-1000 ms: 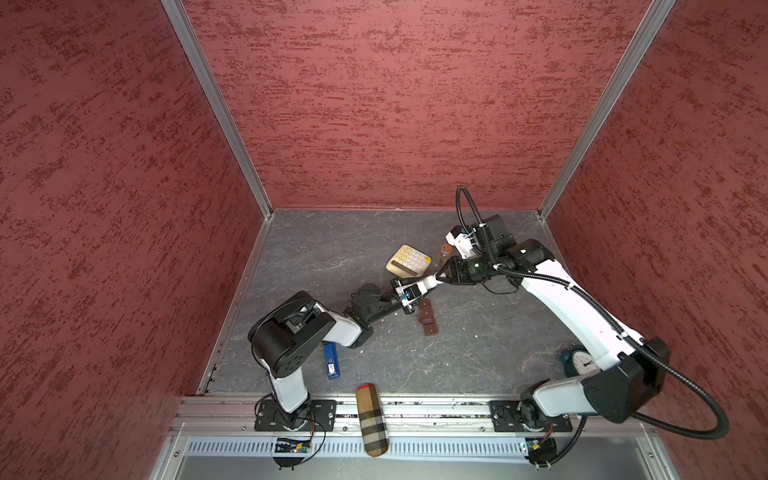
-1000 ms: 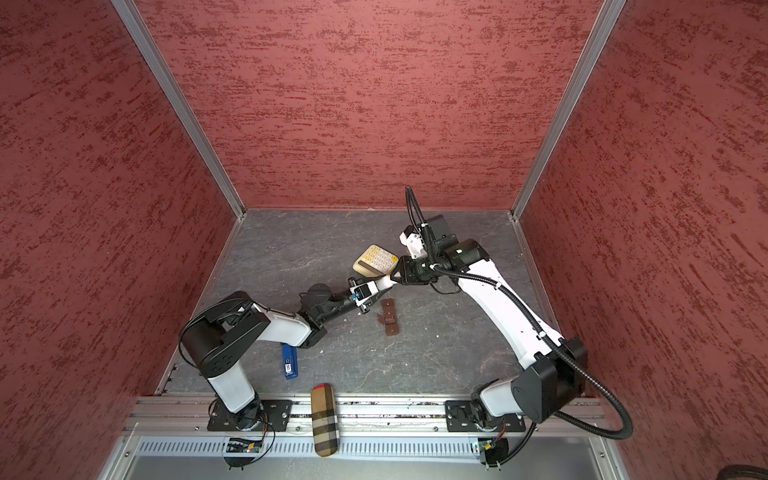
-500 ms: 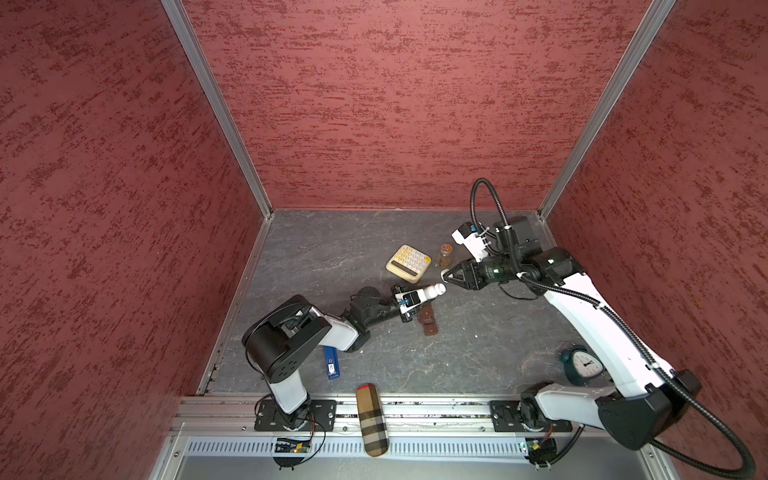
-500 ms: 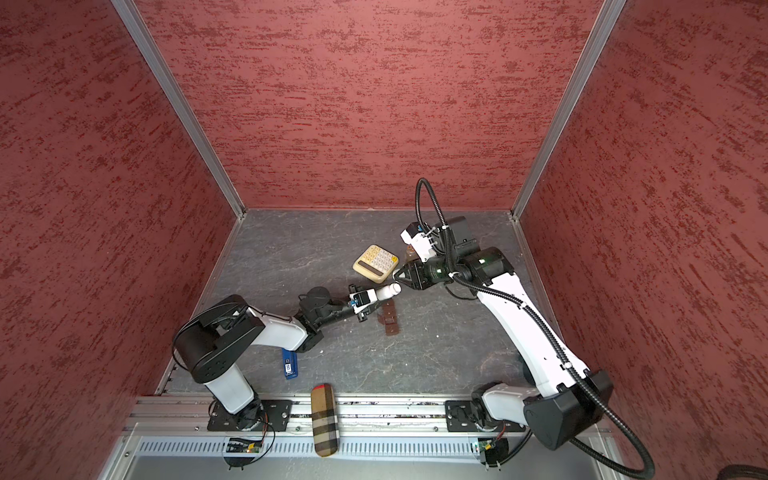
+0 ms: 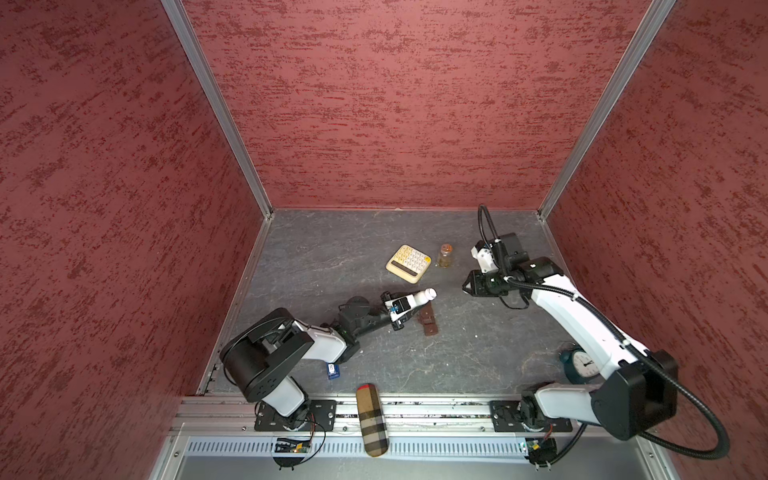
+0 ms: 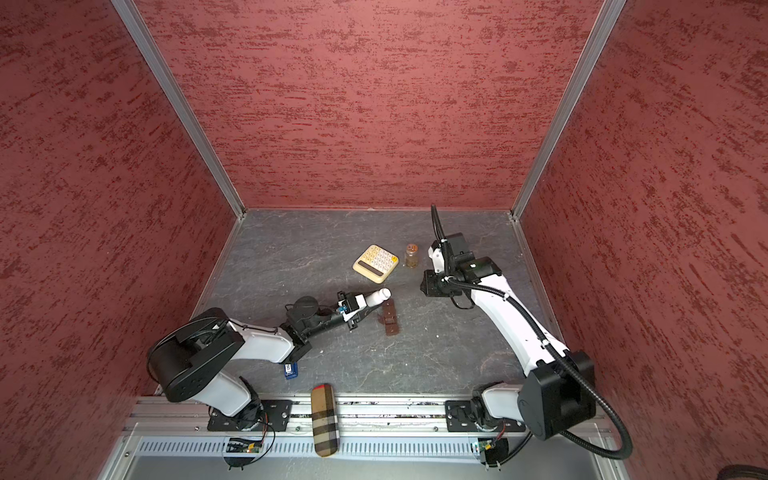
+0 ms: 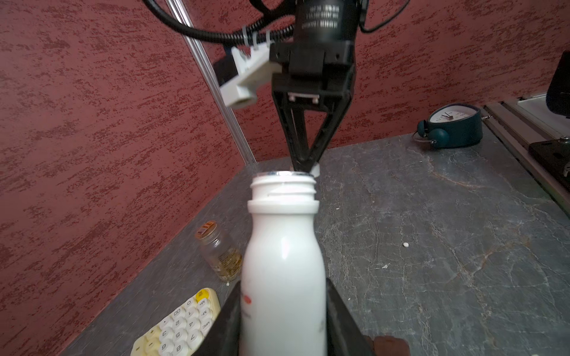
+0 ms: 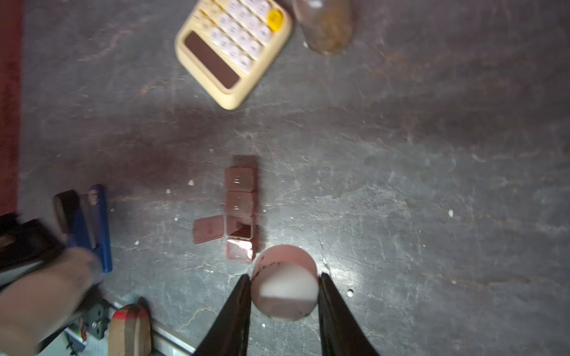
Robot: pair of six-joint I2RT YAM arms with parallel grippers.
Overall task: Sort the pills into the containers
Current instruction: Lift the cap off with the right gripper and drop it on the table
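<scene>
Now, containers (image 5: 428, 322) just beside left tool (image 5: 409, 302), snug on white bottle (image 5: 424, 296); right tool (image 5: 466, 286), farther off, snug on cap (image 8: 283, 289).

Rough dark-red textured walls (image 5: 395, 104) are standing at nine, twelve and three o'clock around a grey veined stone floor (image 5: 316, 257); a silver aluminium rail (image 5: 436, 409) is lying at six o'clock.

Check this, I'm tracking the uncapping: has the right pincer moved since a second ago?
Yes. The right pincer has drawn back rightward, away from the calculator and the white bottle.
</scene>
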